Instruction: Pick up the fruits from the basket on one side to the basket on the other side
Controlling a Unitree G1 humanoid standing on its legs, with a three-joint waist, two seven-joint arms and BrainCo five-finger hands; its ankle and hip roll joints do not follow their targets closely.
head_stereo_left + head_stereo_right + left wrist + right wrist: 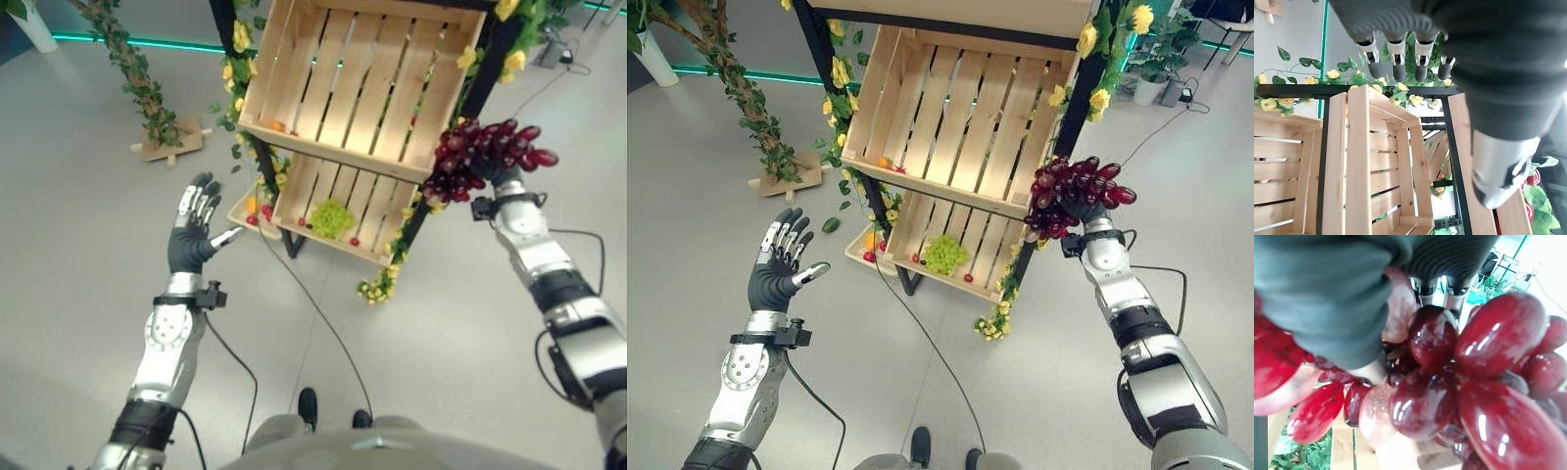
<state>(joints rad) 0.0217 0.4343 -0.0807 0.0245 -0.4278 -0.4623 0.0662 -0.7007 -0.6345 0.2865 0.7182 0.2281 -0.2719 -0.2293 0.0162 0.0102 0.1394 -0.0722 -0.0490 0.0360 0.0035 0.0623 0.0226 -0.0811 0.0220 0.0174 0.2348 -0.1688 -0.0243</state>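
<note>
Right hand [1084, 208] raised at the right edge of the stand, fingers curled round a bunch of dark red glossy grapes [1073, 194] — the wrist view shows thumb and fingers buried among the berries, so the bunch is clamped, clear of any crate. The bunch hangs just beside the black metal upright [1058, 137], level with the front lip of the upper pale slatted wooden crate [950, 108].

Left hand [194, 227] held out at the stand's left side, palm forward, fingers straight and spread, carrying nothing; well apart from the grapes.

Lower wooden slatted crate [921, 230] holds a bunch of pale green grapes [943, 255] and a few small red fruits. A small shallow wooden tray [865, 253] at the lower left corner carries more small red and orange pieces. One small orange fruit [883, 163] lies at the left front of the upper crate.

Key relation: the held bunch lies with its long axis roughly crosswise, pointing away from the stand, and the crates lie to the left of the right hand. Judgement — transfer is mid-carry; which crate is the target I cannot tell. Only the right arm is placed to deliver; risk is snagging the artificial yellow-flowered vine [1097, 59] on the upright.
</note>
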